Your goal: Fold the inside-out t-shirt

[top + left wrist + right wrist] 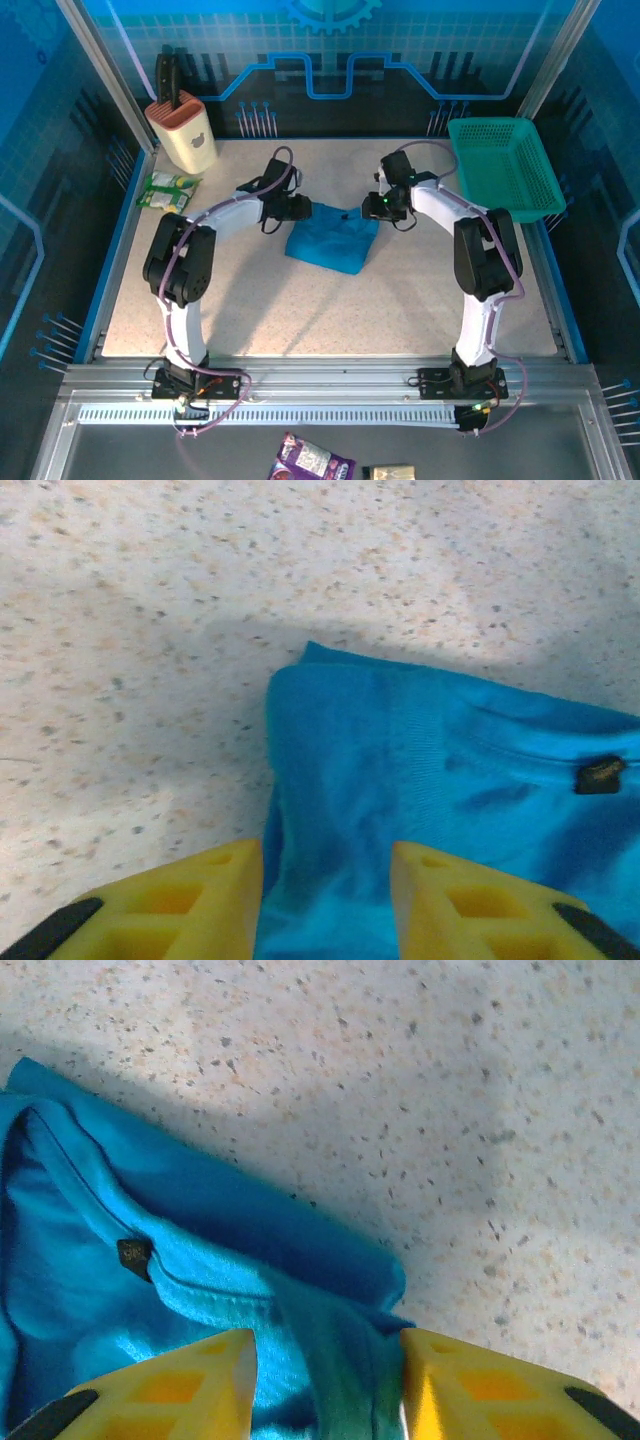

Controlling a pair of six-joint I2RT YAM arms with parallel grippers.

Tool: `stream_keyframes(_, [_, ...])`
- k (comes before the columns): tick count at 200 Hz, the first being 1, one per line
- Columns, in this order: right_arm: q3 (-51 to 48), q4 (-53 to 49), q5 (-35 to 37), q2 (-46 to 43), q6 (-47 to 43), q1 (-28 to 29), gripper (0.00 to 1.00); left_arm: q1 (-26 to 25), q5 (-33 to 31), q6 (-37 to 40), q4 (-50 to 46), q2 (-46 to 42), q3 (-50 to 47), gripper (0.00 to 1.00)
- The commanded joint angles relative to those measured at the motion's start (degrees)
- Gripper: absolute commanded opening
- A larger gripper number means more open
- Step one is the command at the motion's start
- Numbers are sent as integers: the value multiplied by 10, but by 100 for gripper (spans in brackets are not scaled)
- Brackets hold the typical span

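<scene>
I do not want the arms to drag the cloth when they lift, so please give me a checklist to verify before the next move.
1. Left jaws open: ok, they stand apart over a t-shirt corner.
2. Right jaws open: ok, apart, with cloth between them.
3. Cloth free of both jaws: cannot tell; fabric lies close to the fingers.
4. T-shirt folded: ok, a small packet on the table.
5. Basket out of the way: ok, it sits at the far right corner, apart from the t-shirt.
</scene>
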Motion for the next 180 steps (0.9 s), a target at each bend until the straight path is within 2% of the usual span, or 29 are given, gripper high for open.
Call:
stream_keyframes(1, [-21, -25, 22, -81, 15, 4, 45, 3, -36, 3, -38, -73, -13, 42])
stream_keyframes(19, [-48, -39, 21, -129, 27, 30, 47, -1, 5, 6, -51, -107, -30, 42])
stream_keyframes(41, [-69, -49, -22, -150, 46, 71, 47, -27, 66, 17, -69, -119, -46, 33])
stream_keyframes(64, [-83, -15, -150, -118, 68, 106, 44, -45, 109, 22, -74, -95, -61, 21])
stream_keyframes(88, [-85, 8, -192, -65, 75, 125, 41, -44, 101, 20, -85, -46, -58, 18])
stream_keyframes(114, [-86, 0, -169, -11, 72, 104, 38, -40, 62, -2, -120, 3, -45, 16])
stream_keyframes(131, [-91, -39, -95, -1, 58, 86, 36, -41, 46, -25, -123, -5, -71, 16])
stream_keyframes(142, [-94, -61, -66, -3, 48, 76, 35, -41, 64, -44, -99, -28, -107, 16])
stream_keyframes(165, [-109, -49, -109, -46, 32, 60, 36, -43, 98, -72, -83, -72, -144, 16])
stream_keyframes(180, [-109, -36, -143, -79, 36, 51, 36, -41, 96, -84, -79, -100, -141, 17])
